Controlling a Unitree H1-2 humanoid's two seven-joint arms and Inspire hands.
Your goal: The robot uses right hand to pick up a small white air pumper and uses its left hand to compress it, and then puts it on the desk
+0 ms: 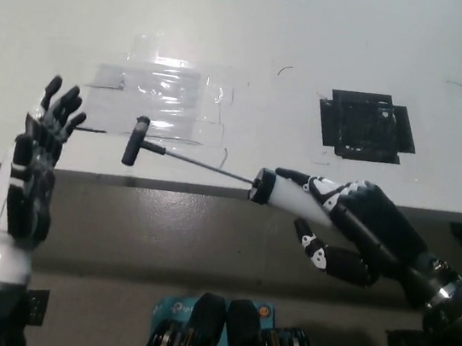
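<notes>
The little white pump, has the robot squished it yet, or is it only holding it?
Picked up: the right hand grips the white pump off the desk, with its rod pulled out. Happening now: the open left hand is raised near the black T-handle, not touching it. Left to do: push the handle in, then lay the pump on the desk.

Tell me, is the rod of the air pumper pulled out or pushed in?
Pulled out. A long thin rod shows between the black T-handle and the white air pumper held in the right hand.

Lab: bare white desk (261, 22) with tape marks (365, 126).
</notes>
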